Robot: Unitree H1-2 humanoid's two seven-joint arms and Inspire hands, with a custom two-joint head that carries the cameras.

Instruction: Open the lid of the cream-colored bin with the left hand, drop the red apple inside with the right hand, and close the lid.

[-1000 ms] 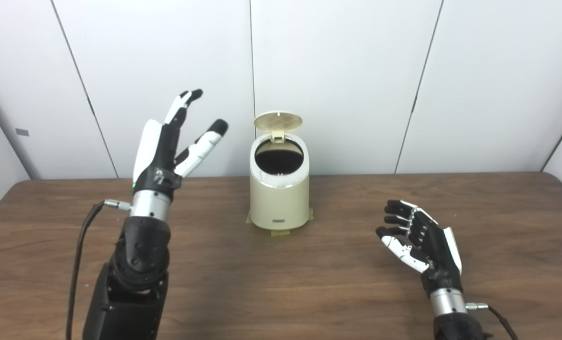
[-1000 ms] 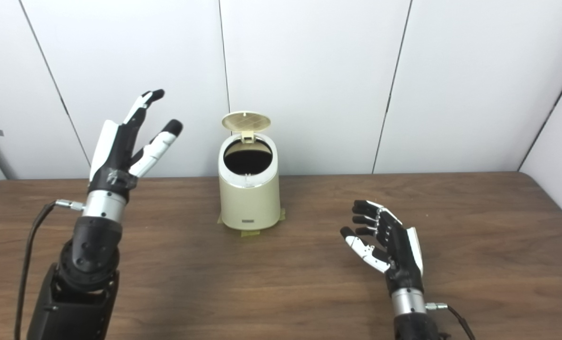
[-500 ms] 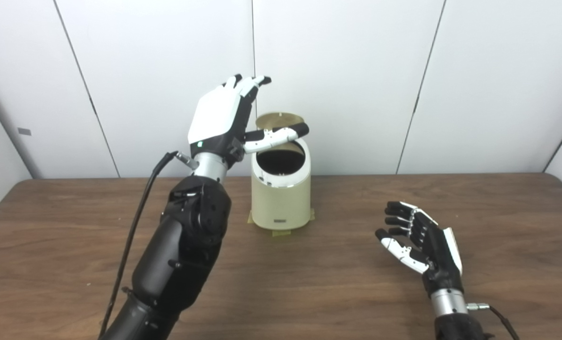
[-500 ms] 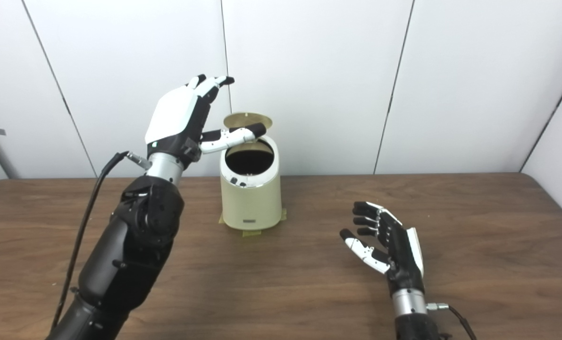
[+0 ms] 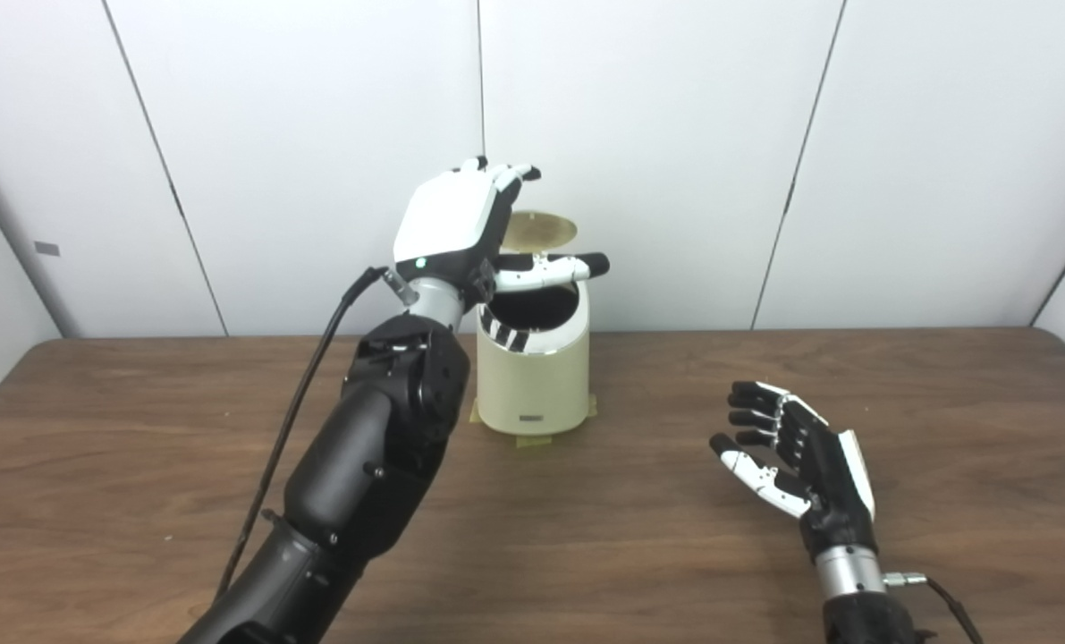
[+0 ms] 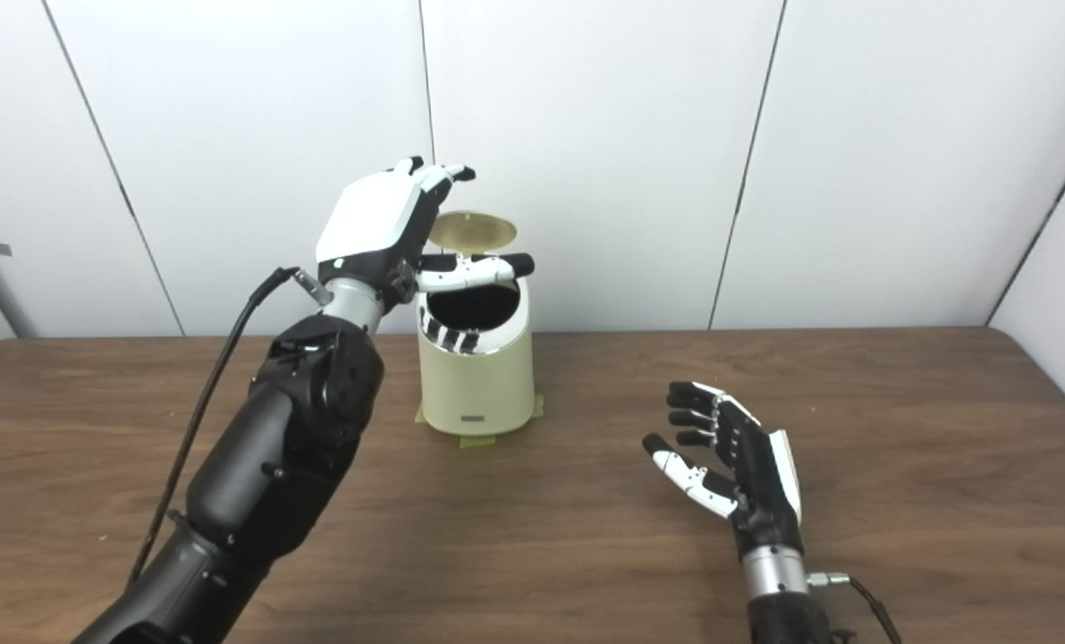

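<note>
While the cream-colored bin point(image 5: 532, 371) is standing at the back of the bench point(image 5: 639, 528) with its lid point(image 5: 539, 231) raised, the left hand point(image 5: 460, 224) is hovering beside the lid, fingers spread, holding nothing; the right hand point(image 5: 796, 461) is held apart, half-curled and empty.

White panelled wall point(image 5: 675, 134) behind a brown wooden table point(image 5: 630, 537).
</note>
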